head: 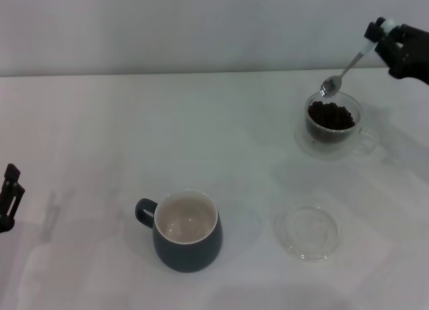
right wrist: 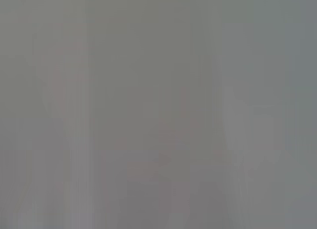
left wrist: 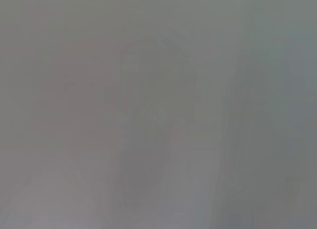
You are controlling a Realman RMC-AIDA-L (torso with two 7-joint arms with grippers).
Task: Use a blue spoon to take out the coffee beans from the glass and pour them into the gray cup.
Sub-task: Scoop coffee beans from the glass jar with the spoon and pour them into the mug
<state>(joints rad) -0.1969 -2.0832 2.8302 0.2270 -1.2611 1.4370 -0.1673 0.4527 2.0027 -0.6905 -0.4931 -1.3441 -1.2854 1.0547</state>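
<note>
White table point(head: 100, 136) carries three items, well apart from one another. Gray cup point(head: 187, 231) stands upright near the front; clear saucer point(head: 308, 231) lies flat to its right. Glass point(head: 332, 124) holding coffee beans point(head: 330, 115) stands at far right

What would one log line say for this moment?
right gripper: holds spoon above glass | beans: in glass | cup: empty | left gripper: idle

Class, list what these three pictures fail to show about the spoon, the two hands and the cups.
- Both wrist views: blurred grey, nothing readable.
- Head view: right hand cut by the edge, grip on the pale-blue-handled metal spoon unclear.
- Left hand cut by the edge.
- Spoon bowl too small to judge contents.
</note>
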